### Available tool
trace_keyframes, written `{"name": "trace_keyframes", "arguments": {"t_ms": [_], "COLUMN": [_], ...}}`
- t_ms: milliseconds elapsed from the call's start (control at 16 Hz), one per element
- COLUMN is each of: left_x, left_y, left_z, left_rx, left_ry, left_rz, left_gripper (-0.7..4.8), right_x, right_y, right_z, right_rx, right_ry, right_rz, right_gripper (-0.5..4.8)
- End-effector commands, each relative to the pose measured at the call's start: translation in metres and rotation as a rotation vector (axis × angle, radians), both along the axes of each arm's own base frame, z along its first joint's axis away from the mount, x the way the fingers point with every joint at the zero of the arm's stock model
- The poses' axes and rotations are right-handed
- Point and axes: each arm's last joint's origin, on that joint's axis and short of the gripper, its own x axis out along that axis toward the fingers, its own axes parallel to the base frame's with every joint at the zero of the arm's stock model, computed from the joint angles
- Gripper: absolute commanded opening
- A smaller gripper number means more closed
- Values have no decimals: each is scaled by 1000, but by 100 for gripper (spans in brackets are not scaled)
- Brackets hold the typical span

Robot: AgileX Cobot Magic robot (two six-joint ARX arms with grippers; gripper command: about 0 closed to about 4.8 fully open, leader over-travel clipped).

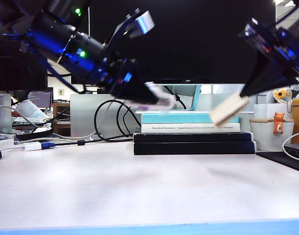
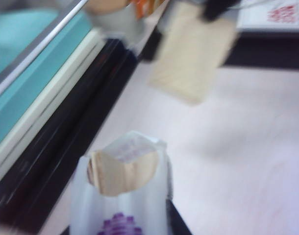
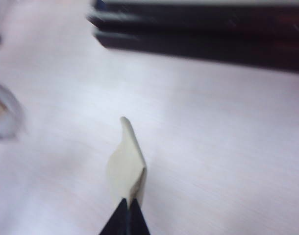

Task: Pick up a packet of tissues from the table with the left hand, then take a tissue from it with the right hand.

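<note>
exterior: set low at the table (image 1: 139,191) front edge, facing the stacked books (image 1: 193,142) | left wrist: looks down close along the packet of tissues (image 2: 122,196) | right wrist: looks down close over the tissue (image 3: 126,166) | shared: table, books, tissue

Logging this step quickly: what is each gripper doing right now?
Left gripper: closed on the packet of tissues, held above the table.
Right gripper: shut on the tissue, pulled clear of the packet.
</note>
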Motion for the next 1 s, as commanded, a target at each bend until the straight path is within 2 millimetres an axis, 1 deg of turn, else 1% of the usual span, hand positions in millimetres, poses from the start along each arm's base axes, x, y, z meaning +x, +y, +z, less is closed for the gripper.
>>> {"name": "trace_keyframes", "arguments": {"t_ms": [62, 312, 625, 687, 750, 812, 874, 937, 999], "left_x": [1, 2, 0, -1, -2, -4, -4, -5, -4], "left_y": [3, 5, 8, 9, 9, 10, 11, 11, 11], "left_z": [-3, -4, -10, -13, -15, -18, -20, -21, -21], "left_rx": [38, 17, 30, 33, 35, 33, 27, 24, 20], "left_ry": [31, 93, 165, 175, 185, 202, 211, 213, 217], "left_rz": [100, 236, 319, 317, 321, 329, 335, 339, 349], "left_gripper": [173, 173, 175, 187, 209, 326, 421, 479, 479], "right_x": [2, 10, 14, 14, 13, 11, 11, 11, 12], "right_y": [-1, -1, -1, -1, -2, -2, -3, -3, -2], "right_z": [-7, -28, -51, -56, -59, -61, -61, -61, -60], "right_rx": [-41, -97, -122, -140, -161, -185, -189, -189, -187], "right_ry": [30, 121, 229, 246, 253, 259, 262, 258, 252], "right_rz": [-21, -49, -43, -52, -60, -71, -73, -74, -74], "right_gripper": [-6, -6, -6, -5, 10, 138, 250, 313, 311]}}
